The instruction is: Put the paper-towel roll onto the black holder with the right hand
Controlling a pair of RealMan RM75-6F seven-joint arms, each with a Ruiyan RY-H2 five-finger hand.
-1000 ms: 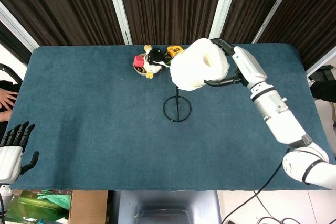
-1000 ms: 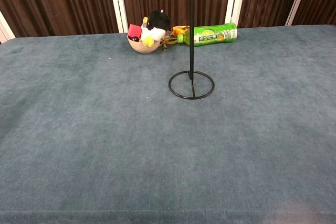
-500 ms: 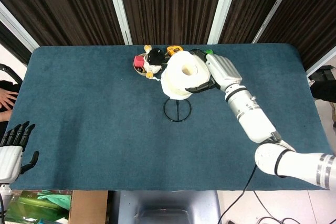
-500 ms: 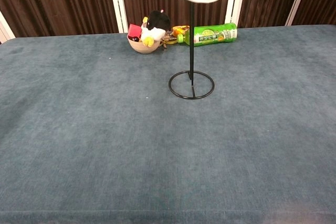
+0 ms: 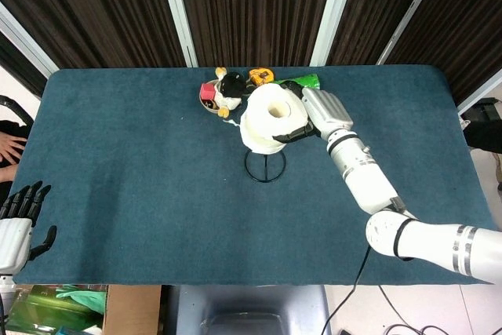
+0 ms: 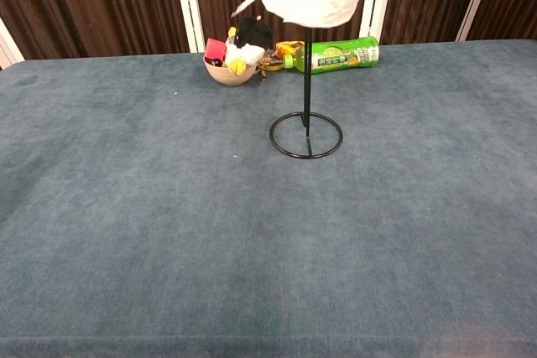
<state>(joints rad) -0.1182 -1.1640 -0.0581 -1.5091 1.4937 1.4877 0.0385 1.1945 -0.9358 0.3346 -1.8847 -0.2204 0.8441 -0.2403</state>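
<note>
right hand (image 5: pixel 320 112) is wrapped around the paper-towel roll (image 5: pixel 271 117), held above the black holder (image 6: pixel 306 134); the rod entering the roll's underside is seen only in chest view. left hand (image 5: pixel 19 222), seen only in head view, hangs empty with fingers apart off the tabletop (image 5: pixel 118 162).

The paper-towel roll (image 5: pixel 272 118) sits high on the holder's (image 6: pixel 306 134) post, right hand (image 5: pixel 322 112) against its right side, with the bowl (image 6: pixel 228 72) behind-left, the bottle (image 6: pixel 342 54) behind-right, and the left hand (image 5: pixel 17 225) way off at the table's (image 5: pixel 118 178) front-left corner.
</note>
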